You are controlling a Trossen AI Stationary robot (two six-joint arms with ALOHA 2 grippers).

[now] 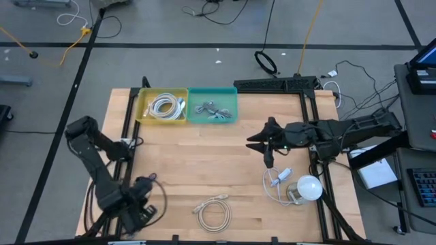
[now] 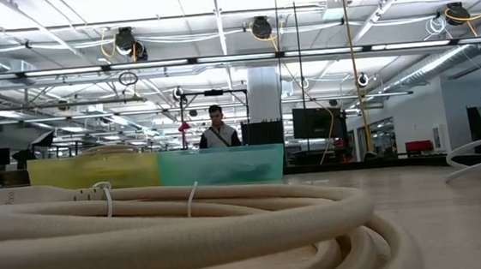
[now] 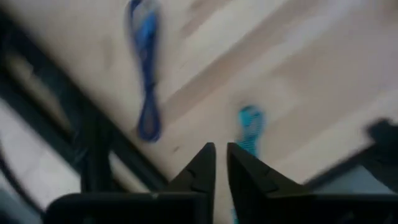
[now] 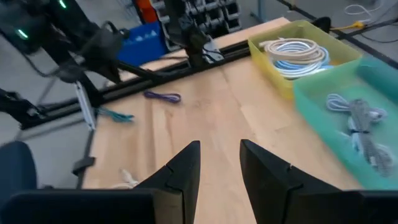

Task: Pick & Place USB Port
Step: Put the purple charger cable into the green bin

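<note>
Wooden table (image 1: 204, 170) from above carries two bins, yellow bin (image 1: 162, 105) and teal bin (image 1: 212, 105), a loose cable coil (image 1: 213, 212), and a white cable (image 1: 278, 179) beside a bulb (image 1: 308, 187) near the empty, parted right gripper (image 1: 257, 141). Left gripper (image 1: 144, 204) moves above the near-left corner. Low down, the coil blocks the foreground; a person (image 2: 217, 127) stands behind. Left wrist: fingers (image 3: 200, 168) nearly closed, holding nothing. No readable writing.

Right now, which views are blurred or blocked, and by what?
Left wrist view: soft all over, the blue tie smeared. Low view: the cream cable coil sits close to the lens, fills the lower half and hides most of the table; ceiling lights glare. Right wrist view: the background is partly blurred. High view: sharp.
</note>
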